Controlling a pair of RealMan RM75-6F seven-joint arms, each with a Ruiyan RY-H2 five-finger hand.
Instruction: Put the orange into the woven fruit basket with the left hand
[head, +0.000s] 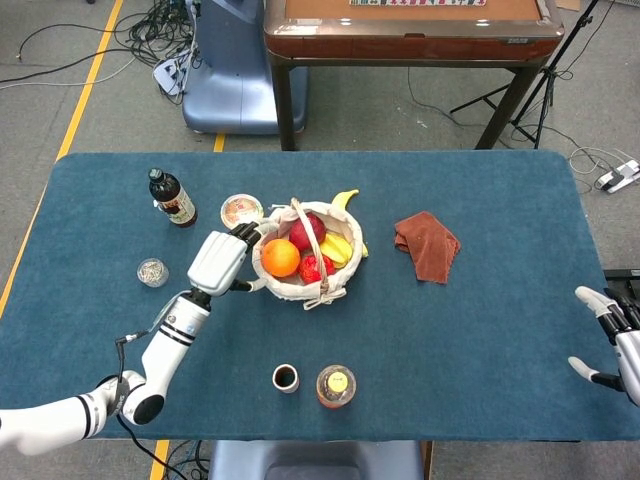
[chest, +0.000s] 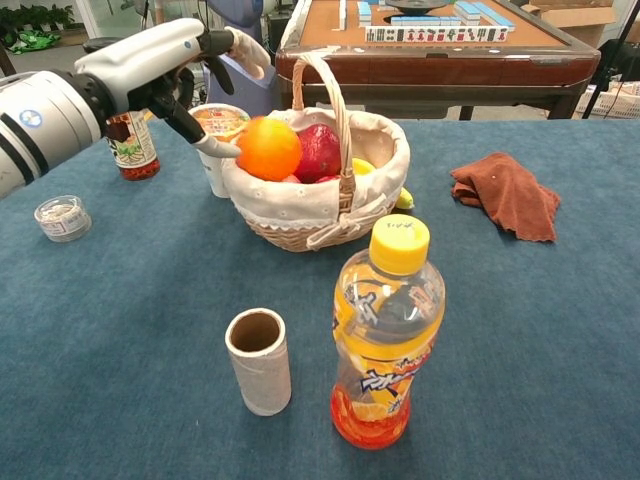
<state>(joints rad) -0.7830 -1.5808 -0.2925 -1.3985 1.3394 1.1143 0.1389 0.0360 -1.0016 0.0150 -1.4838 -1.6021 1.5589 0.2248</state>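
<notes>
The orange (head: 281, 257) (chest: 268, 148) sits inside the left part of the woven fruit basket (head: 300, 292) (chest: 300, 225), on top of red fruit. My left hand (head: 220, 262) (chest: 175, 62) hovers just left of the basket rim with its fingers spread. The thumb tip lies close to the orange and the other fingers stand well above it. My right hand (head: 620, 335) hangs at the table's right edge, fingers apart and empty, seen only in the head view.
A lidded cup (head: 241, 212) (chest: 218, 125) stands right behind my left hand. A dark sauce bottle (head: 172, 197) (chest: 128, 140) and small jar (head: 152, 271) (chest: 62, 218) stand left. A cardboard roll (head: 285, 378) (chest: 258, 360), drink bottle (head: 336, 385) (chest: 388, 335) and brown cloth (head: 427, 245) (chest: 508, 195) are nearby.
</notes>
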